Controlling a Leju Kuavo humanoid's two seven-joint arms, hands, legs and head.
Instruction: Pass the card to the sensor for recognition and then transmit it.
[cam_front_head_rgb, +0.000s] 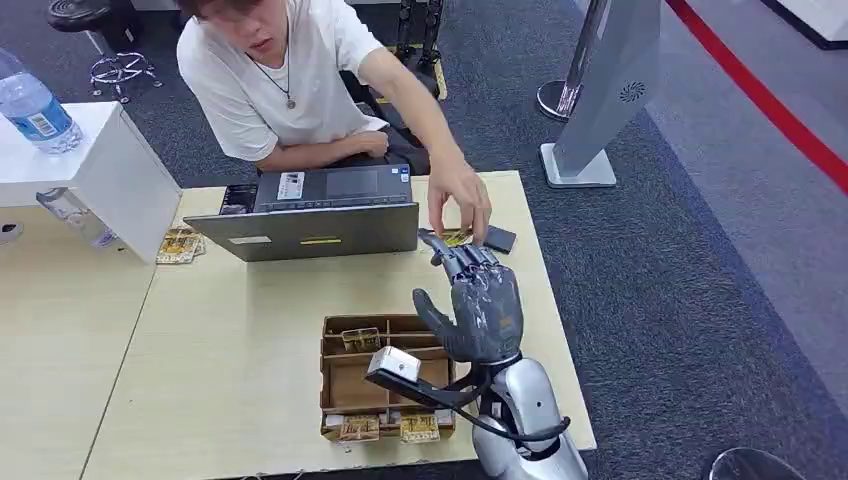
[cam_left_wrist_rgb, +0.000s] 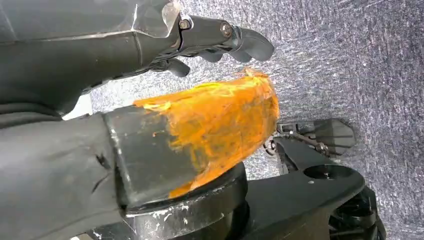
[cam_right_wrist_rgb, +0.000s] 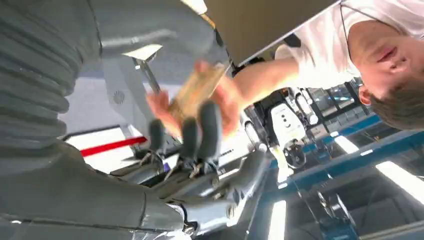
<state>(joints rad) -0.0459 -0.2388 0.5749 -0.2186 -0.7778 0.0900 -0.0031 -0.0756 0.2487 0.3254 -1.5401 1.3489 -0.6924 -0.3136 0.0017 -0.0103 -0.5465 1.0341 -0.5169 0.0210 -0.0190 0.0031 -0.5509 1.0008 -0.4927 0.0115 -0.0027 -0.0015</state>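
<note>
Handover step: right of centre in the head view, the right hand reaches up, fingers extended, meeting the person's hand at the card. The blurred wrist view suggests the person holds it. Next: release cleanly. Left hand hangs, apparently empty.

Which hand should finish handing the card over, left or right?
Right. The right hand is raised over the table with the card at its fingertips, where the person's hand already reaches. The left hand hangs above the carpet.

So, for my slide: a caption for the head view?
Robot's right hand offers a card as a person's hand takes it.
</note>
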